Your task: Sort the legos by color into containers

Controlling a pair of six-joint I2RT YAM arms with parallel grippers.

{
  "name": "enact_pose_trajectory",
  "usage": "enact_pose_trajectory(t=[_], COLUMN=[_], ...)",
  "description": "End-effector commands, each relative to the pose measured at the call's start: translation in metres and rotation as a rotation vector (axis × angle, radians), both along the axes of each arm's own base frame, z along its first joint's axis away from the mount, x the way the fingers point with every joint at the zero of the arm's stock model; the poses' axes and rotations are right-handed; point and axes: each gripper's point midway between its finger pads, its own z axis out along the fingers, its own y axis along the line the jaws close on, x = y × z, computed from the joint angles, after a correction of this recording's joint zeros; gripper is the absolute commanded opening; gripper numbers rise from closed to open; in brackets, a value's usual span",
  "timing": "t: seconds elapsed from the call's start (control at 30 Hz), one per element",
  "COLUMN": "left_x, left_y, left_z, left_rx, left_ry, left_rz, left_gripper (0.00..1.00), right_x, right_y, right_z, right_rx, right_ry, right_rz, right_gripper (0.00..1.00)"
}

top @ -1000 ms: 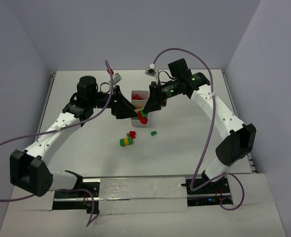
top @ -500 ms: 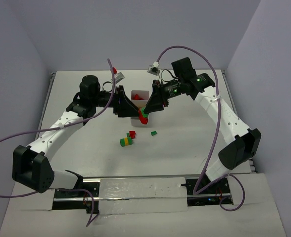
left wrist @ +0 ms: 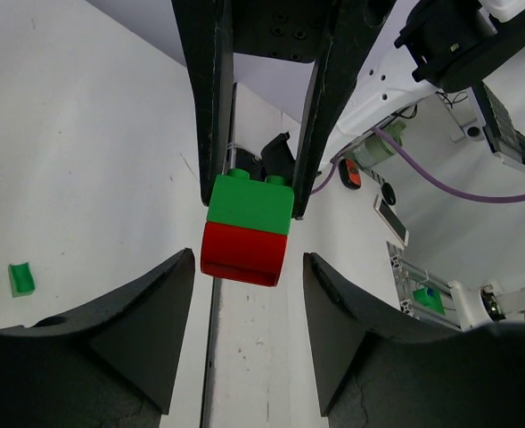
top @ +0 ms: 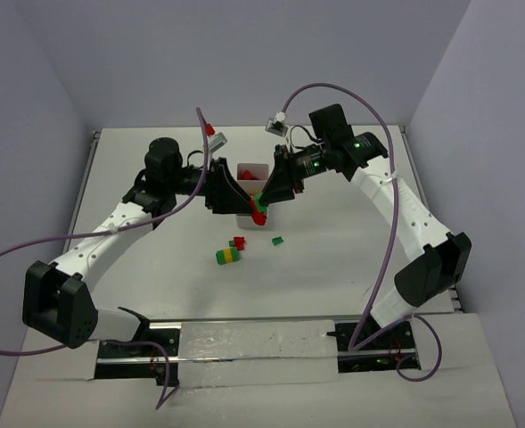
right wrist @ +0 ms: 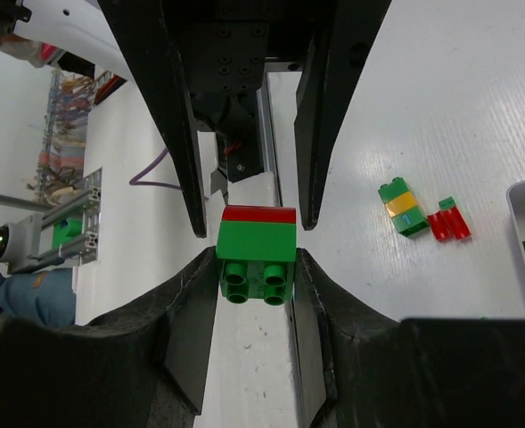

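green on red, two bricks stuck as one: the stack [right wrist: 256, 245] hangs in the air btwn both arms, over the table [top: 351, 259]. the right gripper [right wrist: 256, 260] is clamped on the green half, pads flat on its sides, studs facing back toward its own wrist. the red half sticks out straight ahead of those tips, into the left gripper [left wrist: 247, 263]. the left gripper's jaws stand apart, one each side of the red half w/ a thin gap on both sides, not touching it as far as the wrist views show.

so the stack's long axis runs tip to tip, gripper to gripper, w/ the seam just beyond the left tips. my read: the step in hand is splitting the stack. left must pinch red squarely, then the arms pull apart along that axis. right only has to hold.

room: nothing crowds the sides. the tray [top: 245, 167] lies just below and beyond the tips, partly hidden by the left gripper. a green-yellow stack [top: 229, 256] and a red brick [top: 239, 242] lie on the table, below and back toward the bases, well apart from both grippers. risk: a shallow hold on red could slip.
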Motion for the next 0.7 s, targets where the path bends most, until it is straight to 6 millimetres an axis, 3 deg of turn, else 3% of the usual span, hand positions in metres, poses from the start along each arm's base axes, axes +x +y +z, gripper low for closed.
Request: enact_pose_trajectory(t=[0.0,0.2,0.27,0.3,0.47,0.67], left_x=[-0.007,-0.006,-0.006,-0.004,0.001,0.024], left_y=[-0.002,-0.003,-0.002,-0.001,0.014,0.042], left_z=[0.006,0.005,0.001,-0.001,-0.029,-0.066], left_rx=[-0.026,-0.026,-0.008,-0.001,0.057,0.153], left_ry=[-0.042,-0.046,-0.038,-0.056,-0.017,-0.001], left_rz=[-0.041,-0.047,-0.037,-0.032,0.013,0.126], left_gripper=[0.59,0.38,0.13,0.05,0.0,0.0], right_x=[-0.006,-0.006,-0.003,-0.002,0.022,0.044], right_y=[0.003,0.002,-0.001,-0.003,-0.031,-0.066], right_z=[0.019,0.016,0.015,0.014,0.02,0.025], right_rx=[0.052,0.044,0.037,0.035,0.042,0.035], right_ry=[-0.057,-0.057,-0.068,-0.069,-0.076,-0.115], right_rz=[0.027,0.022,0.006,-0.002,-0.106,-0.237], right_gripper=[0.0,0.0,0.0,0.0,0.0,0.0])
